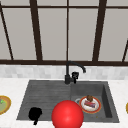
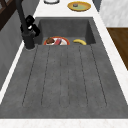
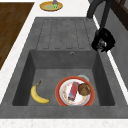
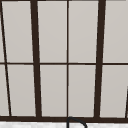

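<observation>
Left hand [image 1: 35, 113] hovers low at the front left, a dark shape; right hand [image 1: 75, 75] hangs higher, centre.

No legible text, labels, brand marks or nos. on any surface; wrapper [image 3: 73, 90] on plate [image 3: 61, 85] shows colour only.

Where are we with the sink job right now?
Done: the plate with food and the banana lie in the basin. In hand: the right hand is at the tap, by its lever. Left: no water runs; the left hand hangs by the drainboard.
</observation>
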You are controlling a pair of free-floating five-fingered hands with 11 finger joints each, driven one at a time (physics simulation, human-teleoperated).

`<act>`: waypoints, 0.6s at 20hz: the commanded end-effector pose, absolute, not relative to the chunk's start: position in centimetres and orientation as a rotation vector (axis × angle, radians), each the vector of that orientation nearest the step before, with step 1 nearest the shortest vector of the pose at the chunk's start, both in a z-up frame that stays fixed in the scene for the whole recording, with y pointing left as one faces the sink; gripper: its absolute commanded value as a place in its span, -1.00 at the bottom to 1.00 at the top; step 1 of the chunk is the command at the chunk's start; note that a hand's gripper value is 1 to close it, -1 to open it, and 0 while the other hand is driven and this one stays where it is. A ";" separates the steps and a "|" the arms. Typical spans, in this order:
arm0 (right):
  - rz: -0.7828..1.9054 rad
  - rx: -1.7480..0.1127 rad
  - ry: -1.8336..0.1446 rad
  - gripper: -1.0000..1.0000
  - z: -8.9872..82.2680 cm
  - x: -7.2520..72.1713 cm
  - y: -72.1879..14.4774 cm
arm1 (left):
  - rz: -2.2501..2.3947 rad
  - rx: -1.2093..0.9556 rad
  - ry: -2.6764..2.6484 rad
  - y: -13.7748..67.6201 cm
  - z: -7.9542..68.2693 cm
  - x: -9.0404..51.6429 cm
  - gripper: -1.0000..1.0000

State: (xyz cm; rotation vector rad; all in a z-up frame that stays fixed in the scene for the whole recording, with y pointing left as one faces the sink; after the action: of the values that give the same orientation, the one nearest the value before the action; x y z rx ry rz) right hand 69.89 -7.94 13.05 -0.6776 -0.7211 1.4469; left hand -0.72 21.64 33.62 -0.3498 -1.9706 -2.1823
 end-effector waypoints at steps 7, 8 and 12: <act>1.360 -0.620 -0.804 1.00 11.1 69.9 -9.2 | -2.182 -0.350 -1.971 21.6 33.6 -0.7 0.00; 1.358 -0.620 -0.806 1.00 11.1 69.9 -9.2 | -2.182 -0.350 -1.971 21.6 33.6 -0.7 0.00; 1.351 -0.619 -0.821 1.00 11.1 70.0 -9.2 | -2.182 -0.350 -1.971 21.6 33.6 -0.7 0.00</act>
State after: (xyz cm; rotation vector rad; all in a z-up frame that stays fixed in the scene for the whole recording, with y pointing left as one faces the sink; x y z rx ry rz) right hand 69.96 -8.06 12.94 -0.6741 -0.7409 1.4313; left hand -0.72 21.64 33.62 -0.3498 -1.9706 -2.1823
